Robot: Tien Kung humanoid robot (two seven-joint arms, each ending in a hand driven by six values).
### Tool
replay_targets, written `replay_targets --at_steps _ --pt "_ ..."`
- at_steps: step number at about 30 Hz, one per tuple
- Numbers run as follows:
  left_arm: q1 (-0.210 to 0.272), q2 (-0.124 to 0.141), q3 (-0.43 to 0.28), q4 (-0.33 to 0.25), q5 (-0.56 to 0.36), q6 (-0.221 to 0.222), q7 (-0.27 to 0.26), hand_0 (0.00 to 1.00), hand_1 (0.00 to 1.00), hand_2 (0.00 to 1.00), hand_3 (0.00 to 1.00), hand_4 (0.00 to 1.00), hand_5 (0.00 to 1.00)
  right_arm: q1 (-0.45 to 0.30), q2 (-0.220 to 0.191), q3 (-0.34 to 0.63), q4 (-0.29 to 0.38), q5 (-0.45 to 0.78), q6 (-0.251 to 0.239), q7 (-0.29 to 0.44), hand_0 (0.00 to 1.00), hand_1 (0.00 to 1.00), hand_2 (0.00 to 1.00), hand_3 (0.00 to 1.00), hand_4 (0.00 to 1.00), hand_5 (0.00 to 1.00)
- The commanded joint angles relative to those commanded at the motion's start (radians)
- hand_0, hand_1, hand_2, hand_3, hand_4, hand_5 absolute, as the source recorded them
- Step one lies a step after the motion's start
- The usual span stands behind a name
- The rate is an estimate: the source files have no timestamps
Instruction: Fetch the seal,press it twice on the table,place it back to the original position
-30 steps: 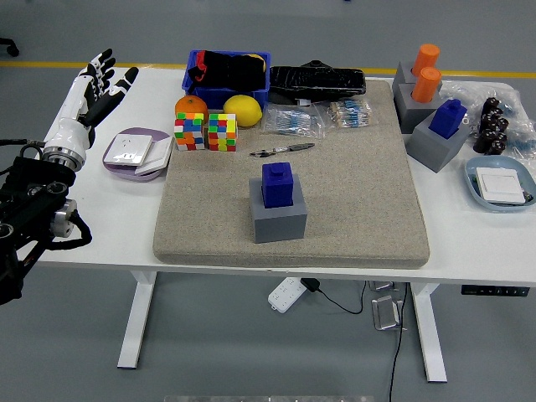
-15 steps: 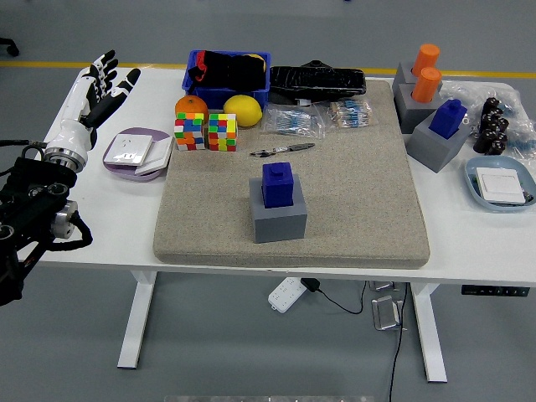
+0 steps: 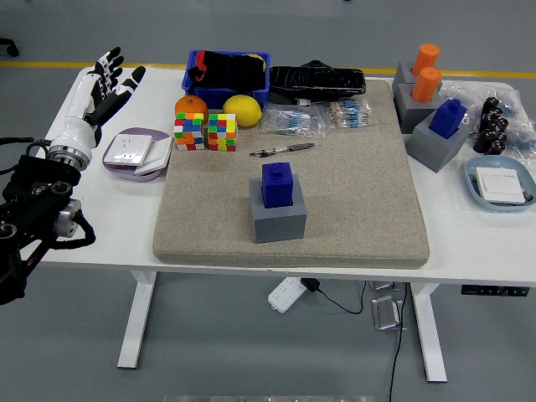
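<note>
The blue block-shaped seal [image 3: 277, 183] sits on its grey square base [image 3: 279, 219], in the middle of the tan felt mat [image 3: 352, 201] on the white counter [image 3: 117, 222]. Nothing touches it. In the head view, the left hand [image 3: 102, 84] is up over the far left corner of the counter, well apart from the seal. Its fingers [image 3: 111, 62] are spread wide and hold nothing. The hand has drifted a little to the right since a moment ago. So the fetching has not started yet, it seems. The right hand is not in the picture.
</note>
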Motion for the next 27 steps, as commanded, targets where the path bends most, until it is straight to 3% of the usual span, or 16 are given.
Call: replay_targets --at_steps 16,27 --pt "0.01 0.01 -0.037 -0.016 0.017 -0.003 0.018 0.998 0.995 0.974 0.97 0.847 0.618 0.016 -0.011 0.026 -0.002 0.021 0.017 0.002 0.783 0.699 0.688 0.64 0.759 0.542" --pt "0.004 -0.005 -0.051 -0.017 0.024 -0.004 0.028 0.998 0.995 0.973 0.965 0.845 0.617 0.014 -0.003 0.06 -0.013 0.018 0.02 -0.002 0.783 0.699 0.69 0.641 0.76 0.544"
